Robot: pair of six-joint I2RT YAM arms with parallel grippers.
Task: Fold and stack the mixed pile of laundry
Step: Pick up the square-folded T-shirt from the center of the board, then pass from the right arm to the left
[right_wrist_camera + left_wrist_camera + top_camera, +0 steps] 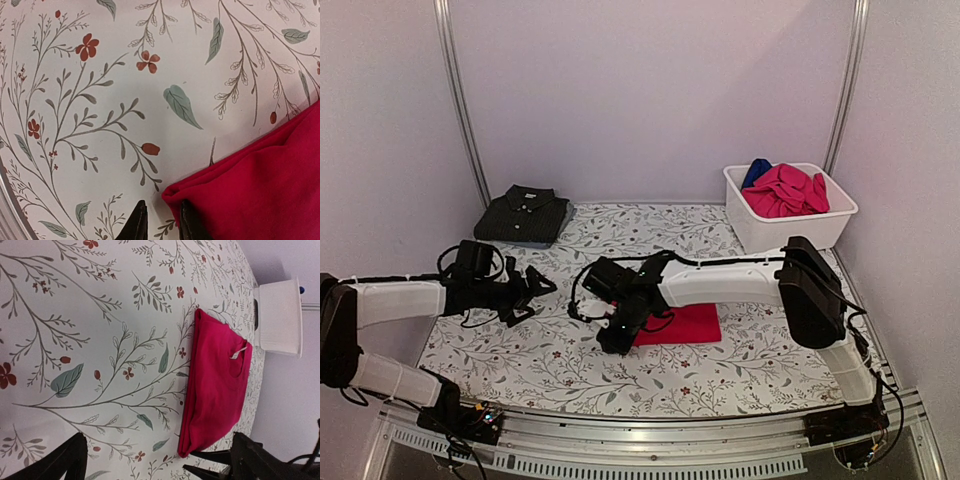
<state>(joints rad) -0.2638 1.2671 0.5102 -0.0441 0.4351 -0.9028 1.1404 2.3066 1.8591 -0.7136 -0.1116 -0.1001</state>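
Carries long white shells on the left arm [400, 300] and right arm [720, 283], with bulky black joint housings between. Trails thin black cables along both, looping just above the metal rail [650, 430]. Ends in black tapered fingers on the left gripper [535, 298] and right gripper [613, 345]. Shows black bases with specks of colour at that rail.

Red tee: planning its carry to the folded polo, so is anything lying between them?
Nothing visible lies on the cloth between the tee and the polo. Only the right gripper, at the tee's corner, hangs over that stretch; the left gripper is off to the side.
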